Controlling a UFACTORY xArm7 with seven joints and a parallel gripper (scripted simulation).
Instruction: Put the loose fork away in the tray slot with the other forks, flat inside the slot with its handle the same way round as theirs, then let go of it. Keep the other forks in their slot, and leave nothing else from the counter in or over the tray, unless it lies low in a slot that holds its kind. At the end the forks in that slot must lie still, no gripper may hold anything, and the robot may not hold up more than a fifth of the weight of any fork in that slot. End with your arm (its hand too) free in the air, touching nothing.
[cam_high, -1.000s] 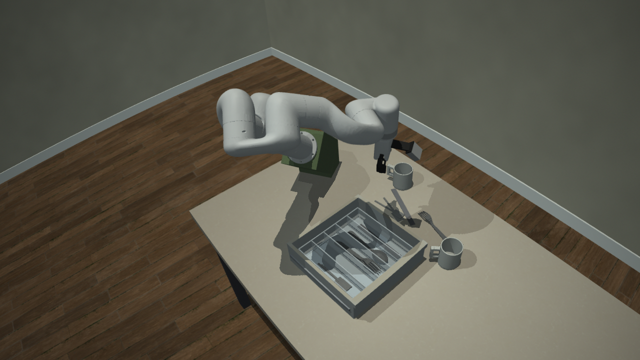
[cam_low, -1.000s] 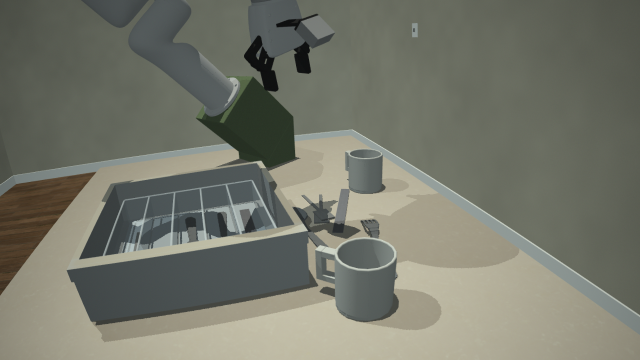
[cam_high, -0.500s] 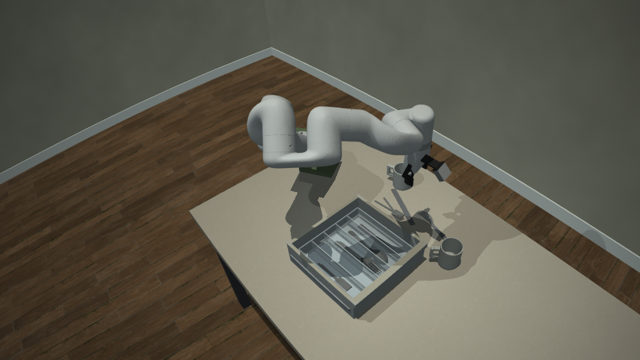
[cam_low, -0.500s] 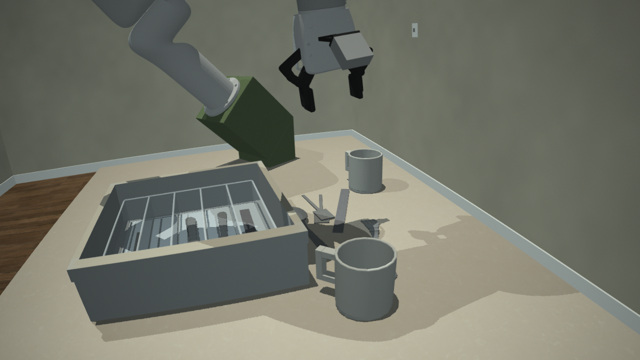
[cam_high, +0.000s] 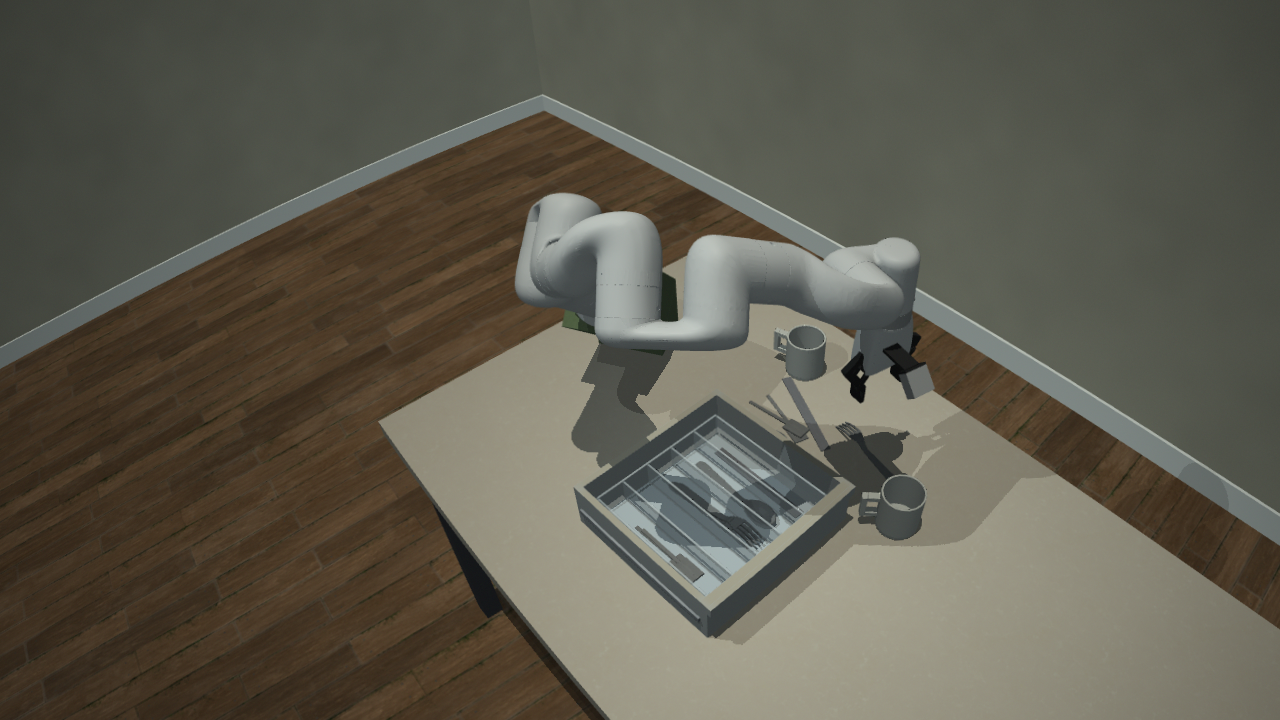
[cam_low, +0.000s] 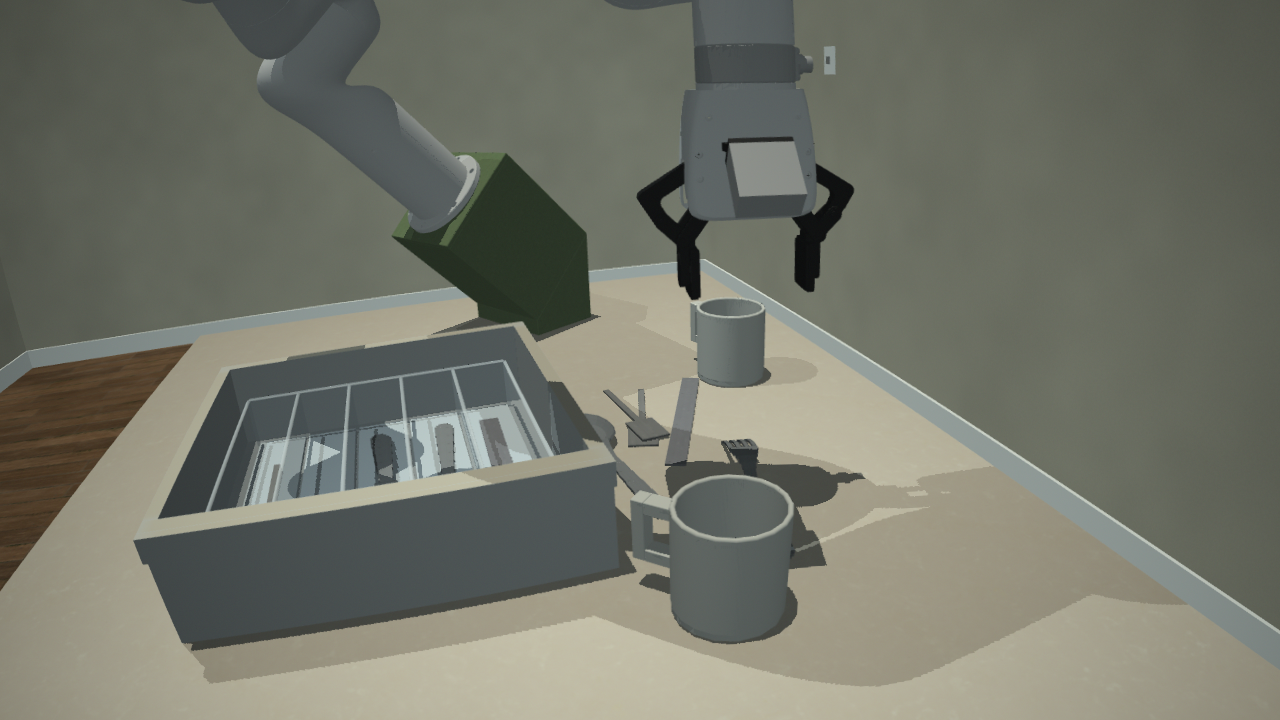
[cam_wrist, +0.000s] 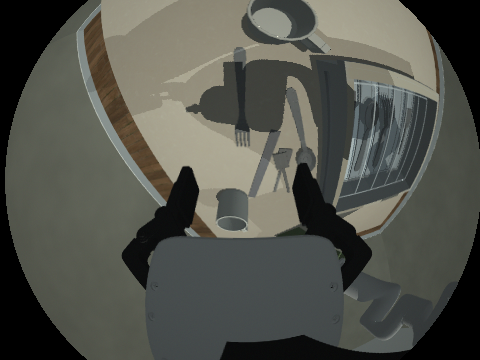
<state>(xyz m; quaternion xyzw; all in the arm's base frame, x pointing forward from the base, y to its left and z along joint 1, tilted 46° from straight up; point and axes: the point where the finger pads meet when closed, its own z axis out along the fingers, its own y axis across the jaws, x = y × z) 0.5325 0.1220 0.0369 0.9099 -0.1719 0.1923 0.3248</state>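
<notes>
The loose fork (cam_high: 861, 445) (cam_low: 741, 453) (cam_wrist: 240, 103) lies flat on the counter between the two mugs, in the arm's shadow, with its tines toward the far mug. The grey cutlery tray (cam_high: 640, 559) (cam_low: 384, 555) (cam_wrist: 332, 107) stands to its left, split into long slots. Forks (cam_high: 753, 528) lie in the tray's middle slot, partly in shadow. My gripper (cam_high: 877, 380) (cam_low: 747, 284) (cam_wrist: 244, 176) is open and empty. It hangs high over the counter, near the far mug and well above the loose fork.
A far mug (cam_high: 805, 351) (cam_low: 731, 344) (cam_wrist: 232, 210) and a near mug (cam_high: 899, 505) (cam_low: 729, 564) (cam_wrist: 280, 19) stand by the fork. A flat strip (cam_high: 805, 411) (cam_low: 682, 420), a small spatula (cam_low: 642, 422) and a spoon (cam_wrist: 298, 120) lie beside the tray. The counter's far edge is close behind.
</notes>
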